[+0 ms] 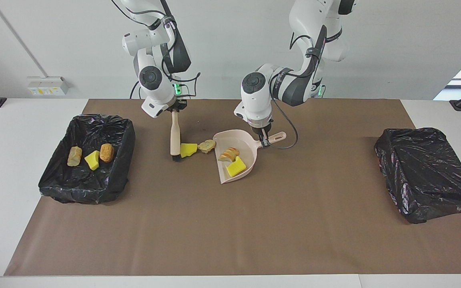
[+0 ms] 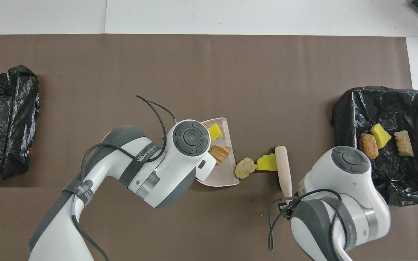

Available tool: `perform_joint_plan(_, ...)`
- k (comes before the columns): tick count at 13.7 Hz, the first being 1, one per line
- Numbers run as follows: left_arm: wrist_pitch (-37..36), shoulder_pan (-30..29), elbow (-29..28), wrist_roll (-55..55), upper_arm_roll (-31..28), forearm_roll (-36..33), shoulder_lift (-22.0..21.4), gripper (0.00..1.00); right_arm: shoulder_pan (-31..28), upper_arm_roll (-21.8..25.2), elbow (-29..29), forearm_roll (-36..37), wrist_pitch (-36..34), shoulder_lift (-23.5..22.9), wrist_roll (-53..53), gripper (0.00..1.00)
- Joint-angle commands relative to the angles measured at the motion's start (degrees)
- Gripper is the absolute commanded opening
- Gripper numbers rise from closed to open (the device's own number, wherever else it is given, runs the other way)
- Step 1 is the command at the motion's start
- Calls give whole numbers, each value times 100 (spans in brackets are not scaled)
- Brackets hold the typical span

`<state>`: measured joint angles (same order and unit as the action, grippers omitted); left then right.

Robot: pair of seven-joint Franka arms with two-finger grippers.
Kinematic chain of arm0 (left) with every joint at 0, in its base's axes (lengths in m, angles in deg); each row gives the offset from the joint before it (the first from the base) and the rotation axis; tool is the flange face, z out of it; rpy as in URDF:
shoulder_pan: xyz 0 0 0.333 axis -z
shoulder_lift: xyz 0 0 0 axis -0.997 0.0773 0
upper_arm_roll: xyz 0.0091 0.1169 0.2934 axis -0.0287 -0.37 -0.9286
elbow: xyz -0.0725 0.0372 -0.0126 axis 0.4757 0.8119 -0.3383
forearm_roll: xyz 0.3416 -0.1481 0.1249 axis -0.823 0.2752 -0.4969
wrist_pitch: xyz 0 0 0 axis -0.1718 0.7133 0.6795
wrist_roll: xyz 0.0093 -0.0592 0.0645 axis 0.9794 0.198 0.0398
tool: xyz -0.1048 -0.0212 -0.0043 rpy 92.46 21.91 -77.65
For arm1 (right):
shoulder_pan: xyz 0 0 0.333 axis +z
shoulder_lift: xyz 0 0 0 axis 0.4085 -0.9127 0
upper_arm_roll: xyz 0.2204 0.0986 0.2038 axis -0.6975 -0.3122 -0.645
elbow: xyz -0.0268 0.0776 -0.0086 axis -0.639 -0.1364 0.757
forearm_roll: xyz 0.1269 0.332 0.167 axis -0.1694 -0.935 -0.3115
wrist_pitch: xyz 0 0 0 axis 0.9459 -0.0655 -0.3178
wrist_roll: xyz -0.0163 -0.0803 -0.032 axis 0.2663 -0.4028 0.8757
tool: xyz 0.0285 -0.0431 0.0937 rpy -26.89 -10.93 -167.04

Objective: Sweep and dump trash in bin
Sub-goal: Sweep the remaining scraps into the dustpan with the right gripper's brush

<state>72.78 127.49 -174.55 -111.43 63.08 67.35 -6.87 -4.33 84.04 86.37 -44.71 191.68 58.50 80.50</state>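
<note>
**Two scraps short of the pan, plenty of ways to botch it**

Going by the facing view here. Got the right claw (image 1: 174, 110) clenched on the brush (image 1: 174, 136) handle, bristles down on the bench (image 1: 230, 240) and right up against a yellow sponge chunk (image 1: 188, 149) at its 9 o'clock. Got the left claw (image 1: 263, 139) clamped on the dustpan (image 1: 243, 149) handle, out at the pan's 1 o'clock.

Counting the trash:
- three bits (image 1: 92, 160) already in the bin (image 1: 82, 192) toward the right arm's end
- a bread piece (image 1: 229, 153) and a yellow sponge (image 1: 235, 167) inside the pan
- the yellow chunk plus a tan scrap (image 1: 207, 146) loose on the bench at the pan's 10 o'clock, with the tan one right at the lip

Worries from here:
- Sweeping straight toward 3 o'clock aims both scraps at the top corner of the pan's mouth, not the middle. Could easily squirt the tan one round the outer wall toward 12 o'clock.
- Looks like light foam, so could hop or roll over the bristles under a fast stroke.
- Pushing too hard could shove the pan itself, twist it in the left claw and scatter the two pieces inside.
- Tipping the mouth down on the carry to the bin would spill the lot.
</note>
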Motion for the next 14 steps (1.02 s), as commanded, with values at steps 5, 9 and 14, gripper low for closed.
perform_joint_plan(5,362,35,-419,-89,-63,-96,-226,0,667,-31,-98,-2035,559,-251,9,0)
perform_joint_plan(9,512,-79,-472,-125,-63,-78,-218,0,1018,-40,-290,-2767,807,-339,61,0)
perform_joint_plan(14,915,-333,-638,-116,-46,-17,-209,0,1063,-57,-914,-1041,-26,-199,727,0)
